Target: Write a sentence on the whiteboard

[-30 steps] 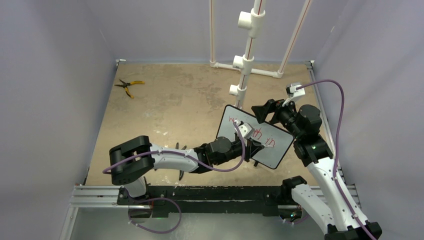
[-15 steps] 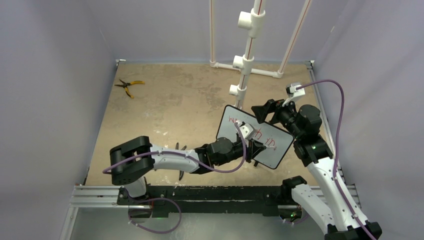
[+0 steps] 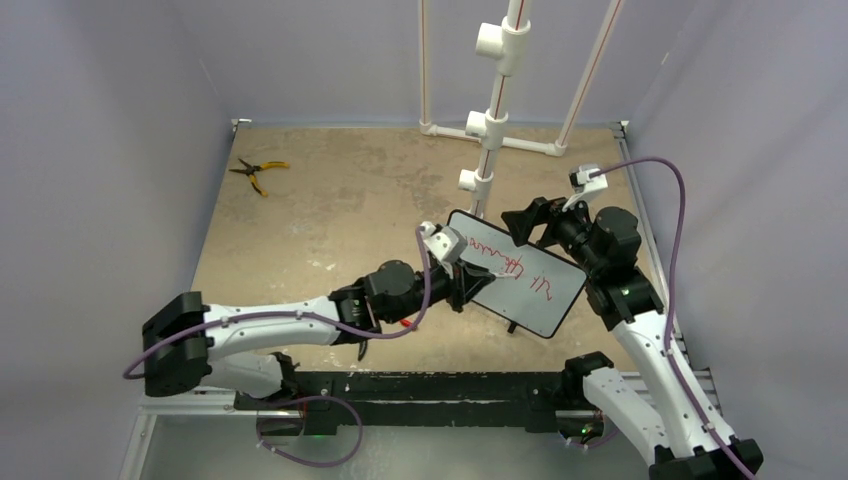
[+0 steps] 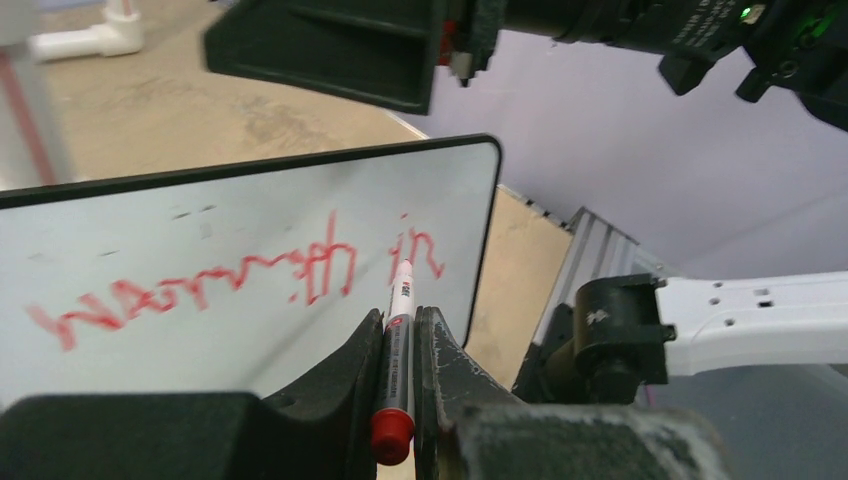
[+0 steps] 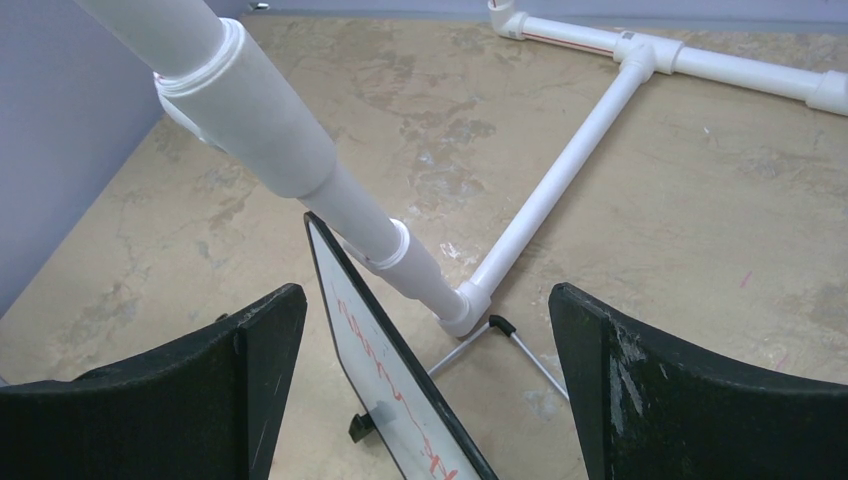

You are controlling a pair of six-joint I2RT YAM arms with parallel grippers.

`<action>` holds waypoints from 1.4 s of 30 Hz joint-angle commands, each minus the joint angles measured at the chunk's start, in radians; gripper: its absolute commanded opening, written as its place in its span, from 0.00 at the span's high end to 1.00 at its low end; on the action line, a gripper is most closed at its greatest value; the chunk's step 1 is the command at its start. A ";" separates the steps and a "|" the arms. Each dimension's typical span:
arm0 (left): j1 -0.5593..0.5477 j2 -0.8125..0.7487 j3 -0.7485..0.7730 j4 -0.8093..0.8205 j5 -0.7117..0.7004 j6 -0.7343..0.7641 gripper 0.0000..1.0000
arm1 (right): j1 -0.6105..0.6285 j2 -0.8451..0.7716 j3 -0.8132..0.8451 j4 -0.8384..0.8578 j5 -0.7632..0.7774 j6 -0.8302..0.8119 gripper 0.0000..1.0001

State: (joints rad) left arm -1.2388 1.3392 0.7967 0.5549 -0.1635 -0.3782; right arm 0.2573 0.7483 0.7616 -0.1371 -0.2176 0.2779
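Tan tabletop; whiteboard between wide-open right gripper and left gripper pinching marker

The whiteboard stands right of centre — pipe frame behind it, pliers far back-left.

whiteboard cut off at bottom (right wrist view), sentence too small to read overhead

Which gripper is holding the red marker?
The left gripper: it is shut on the marker, in front of the whiteboard. The right gripper is wide open and holds nothing.
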 commanded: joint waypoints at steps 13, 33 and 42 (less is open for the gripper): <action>0.268 -0.257 -0.072 -0.463 0.159 0.118 1.00 | 0.005 0.076 0.020 0.037 -0.058 -0.028 0.06; 0.344 -0.174 -0.136 -0.266 0.129 0.077 1.00 | 0.005 0.082 0.010 0.046 -0.055 -0.025 0.06; 0.369 -0.141 -0.130 -0.230 0.159 0.061 1.00 | 0.005 0.082 0.010 0.047 -0.054 -0.025 0.06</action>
State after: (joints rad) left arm -0.8833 1.1885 0.6632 0.2573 -0.0273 -0.2974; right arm 0.2573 0.8314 0.7620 -0.1333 -0.2565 0.2680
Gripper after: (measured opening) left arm 0.108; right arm 0.936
